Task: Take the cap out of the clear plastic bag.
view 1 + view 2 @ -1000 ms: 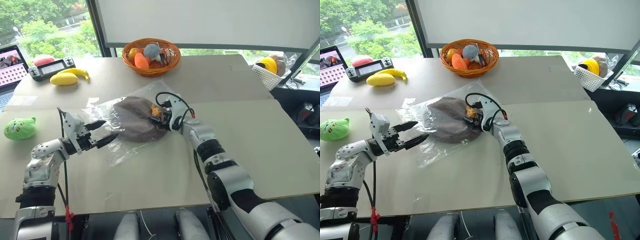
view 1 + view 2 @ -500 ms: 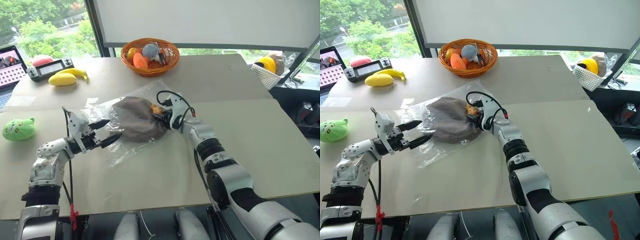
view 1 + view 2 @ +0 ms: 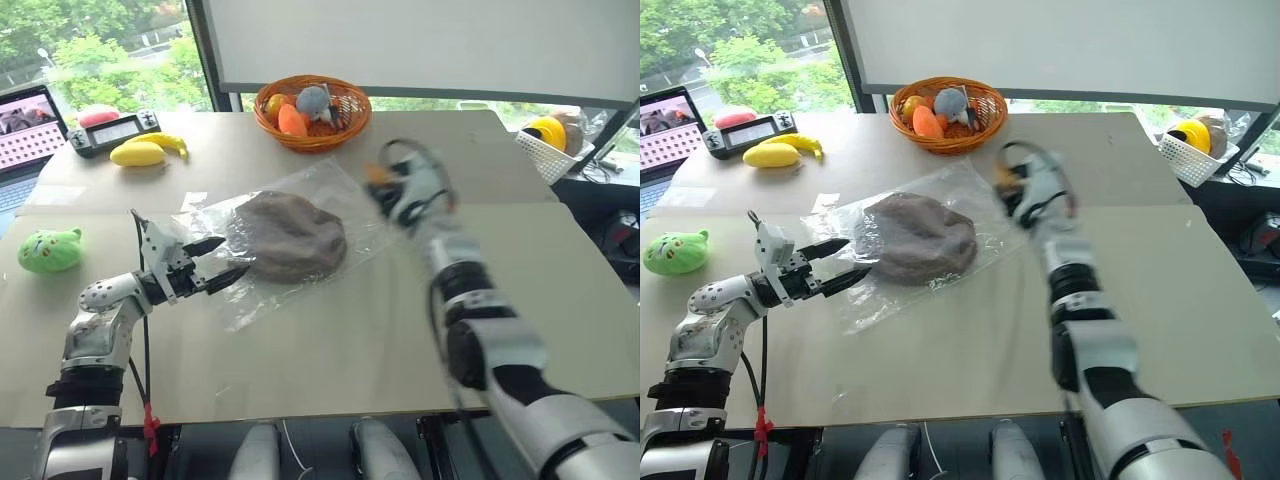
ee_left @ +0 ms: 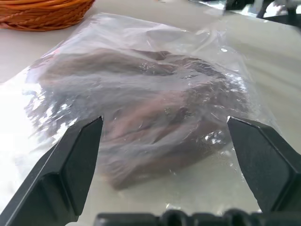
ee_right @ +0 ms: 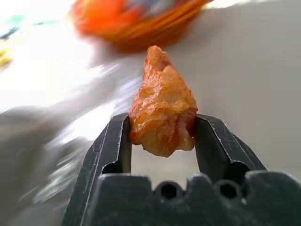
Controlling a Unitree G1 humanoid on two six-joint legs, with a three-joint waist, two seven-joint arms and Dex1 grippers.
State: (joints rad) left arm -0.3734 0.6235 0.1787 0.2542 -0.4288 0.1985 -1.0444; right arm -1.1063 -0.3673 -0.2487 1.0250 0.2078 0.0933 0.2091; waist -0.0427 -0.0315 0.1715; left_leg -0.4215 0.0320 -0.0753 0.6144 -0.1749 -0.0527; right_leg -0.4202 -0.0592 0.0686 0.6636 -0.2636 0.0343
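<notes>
Two finger pairs: left fingers [image 4: 77, 162] spread, right fingers [image 5: 117, 146] pinching probably orange lump [image 5: 162, 115].

Brown cap [image 3: 288, 234] inside clear plastic bag [image 3: 335, 190]

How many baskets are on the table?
2. An orange wicker basket sits at the far middle of the table, beyond the bag. A white basket stands at the far right edge.
</notes>
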